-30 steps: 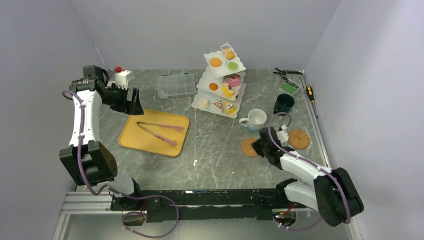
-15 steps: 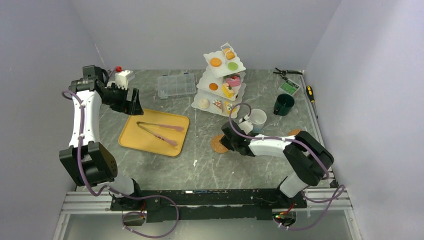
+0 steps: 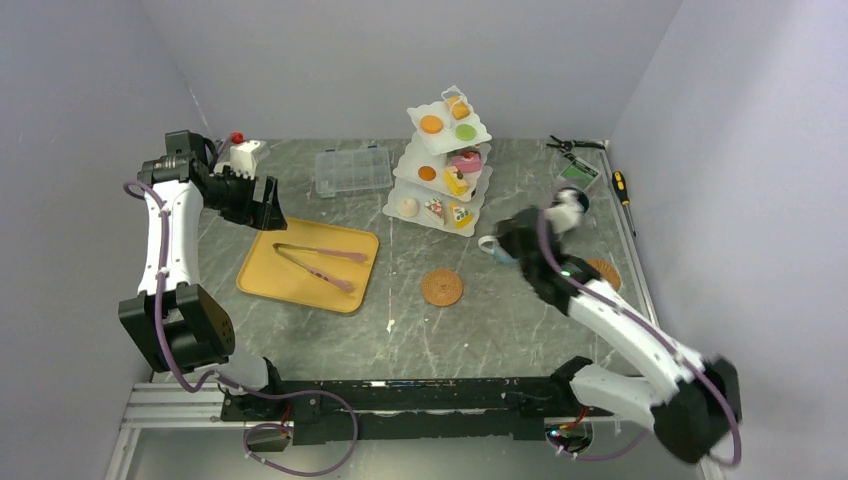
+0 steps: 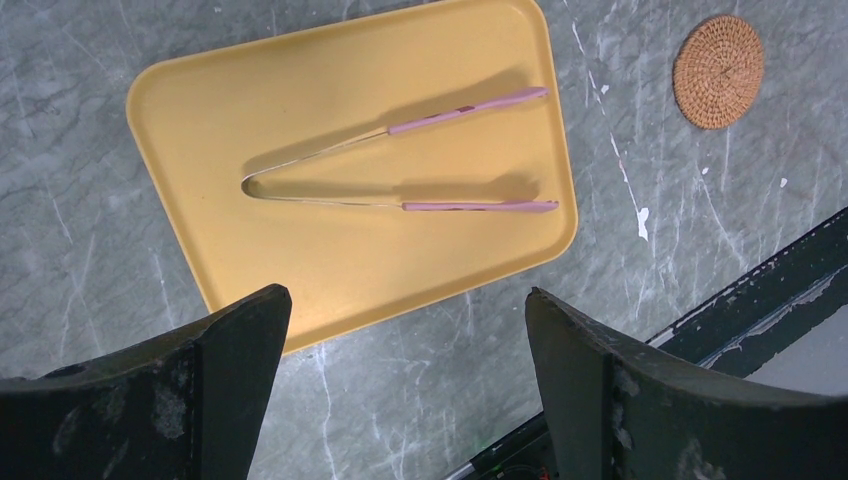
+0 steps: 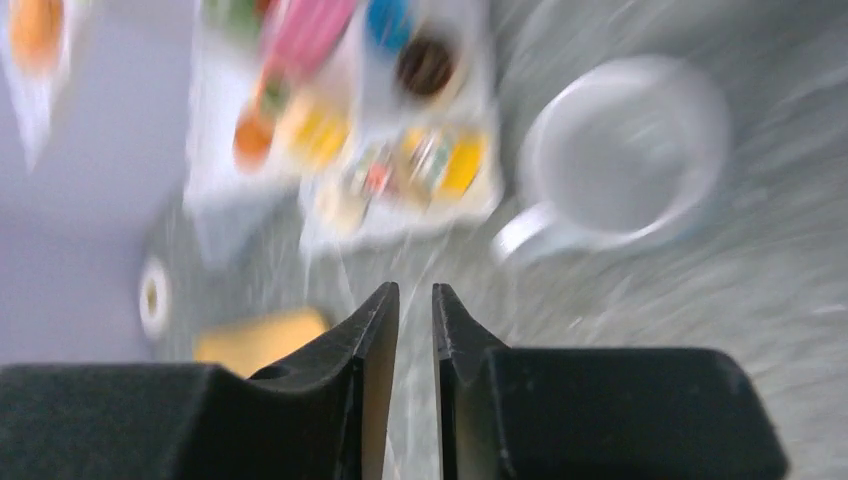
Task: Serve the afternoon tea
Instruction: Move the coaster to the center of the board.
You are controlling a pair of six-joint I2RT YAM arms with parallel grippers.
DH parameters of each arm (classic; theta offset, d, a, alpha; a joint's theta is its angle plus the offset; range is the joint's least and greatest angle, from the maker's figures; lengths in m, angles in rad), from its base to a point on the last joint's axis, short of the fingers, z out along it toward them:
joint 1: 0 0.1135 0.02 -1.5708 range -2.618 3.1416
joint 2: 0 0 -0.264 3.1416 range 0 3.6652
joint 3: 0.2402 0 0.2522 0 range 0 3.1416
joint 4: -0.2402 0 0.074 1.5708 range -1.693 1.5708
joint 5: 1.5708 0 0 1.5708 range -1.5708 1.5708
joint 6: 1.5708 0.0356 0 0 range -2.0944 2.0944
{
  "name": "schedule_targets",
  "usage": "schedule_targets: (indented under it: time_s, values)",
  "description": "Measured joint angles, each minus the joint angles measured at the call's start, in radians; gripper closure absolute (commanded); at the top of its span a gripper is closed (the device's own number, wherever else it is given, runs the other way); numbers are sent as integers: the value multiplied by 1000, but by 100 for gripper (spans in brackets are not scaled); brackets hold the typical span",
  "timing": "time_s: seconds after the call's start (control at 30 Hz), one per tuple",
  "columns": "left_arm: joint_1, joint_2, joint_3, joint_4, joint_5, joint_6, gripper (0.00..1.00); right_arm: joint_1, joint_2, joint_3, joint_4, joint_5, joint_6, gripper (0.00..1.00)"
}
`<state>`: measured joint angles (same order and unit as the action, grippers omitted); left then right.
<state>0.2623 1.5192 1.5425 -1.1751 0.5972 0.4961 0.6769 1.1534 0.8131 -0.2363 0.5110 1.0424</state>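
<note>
The white three-tier stand (image 3: 445, 160) holds several toy pastries at the back centre. It shows blurred in the right wrist view (image 5: 390, 150). A white mug (image 5: 625, 160) stands right of the stand. In the top view only its handle (image 3: 487, 243) shows under my right arm. One cork coaster (image 3: 441, 287) lies alone mid-table and also shows in the left wrist view (image 4: 718, 72). A second coaster (image 3: 603, 272) lies at the right, partly covered. The dark-green mug is hidden behind my right wrist. My right gripper (image 3: 505, 240) (image 5: 415, 290) is shut and empty, raised near the white mug. My left gripper (image 3: 262, 205) (image 4: 410, 300) is open and empty above the tray's edge.
A yellow tray (image 3: 265, 280) with pink tongs (image 3: 320, 262) lies at the left, also in the left wrist view (image 4: 330, 270). A clear compartment box (image 3: 352, 170) sits at the back. Pliers (image 3: 572, 145) and a screwdriver (image 3: 622, 186) lie at the back right.
My right gripper slid a coaster left to mid-table, let it go, then swung up and back towards the white mug. The left arm has not moved.
</note>
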Motion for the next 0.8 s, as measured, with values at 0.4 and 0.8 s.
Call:
schedule_targets:
  time_s: [0.4, 0.8]
  values:
    - [0, 0, 0, 4, 16, -2, 6, -866, -228, -243, -139, -204, -68, 94]
    - [0, 19, 0, 5, 34, 0, 7, -1040, 103, -162, -119, -292, -121, 100]
